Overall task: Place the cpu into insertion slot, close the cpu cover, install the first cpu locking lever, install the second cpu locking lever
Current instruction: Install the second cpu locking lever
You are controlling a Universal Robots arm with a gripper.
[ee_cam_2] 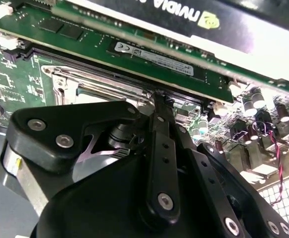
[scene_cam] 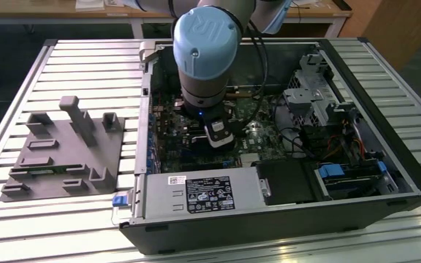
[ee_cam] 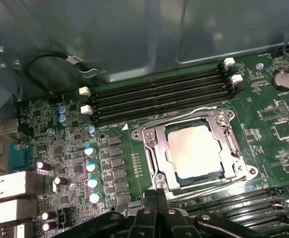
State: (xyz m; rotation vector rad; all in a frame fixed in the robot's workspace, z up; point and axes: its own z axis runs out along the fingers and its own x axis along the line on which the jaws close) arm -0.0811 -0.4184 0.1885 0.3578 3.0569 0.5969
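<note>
The cpu [ee_cam: 194, 150] lay in the insertion slot [ee_cam: 157, 163] under the cpu cover [ee_cam: 230, 148], so my gripper [ee_cam: 157, 196], fingers pressed together and holding nothing, hung beside it.

Pale silvery-tan cpu [ee_cam: 195, 150], shiny silver cpu cover [ee_cam: 157, 146], green motherboard [ee_cam: 268, 134], black end effector [ee_cam: 157, 196]

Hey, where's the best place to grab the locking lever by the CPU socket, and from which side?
Pinch across the thin shiny locking lever near its end, coming straight down from above: it lies low along the flat cpu cover, with board parts crowding its sides, I'd judge.
</note>
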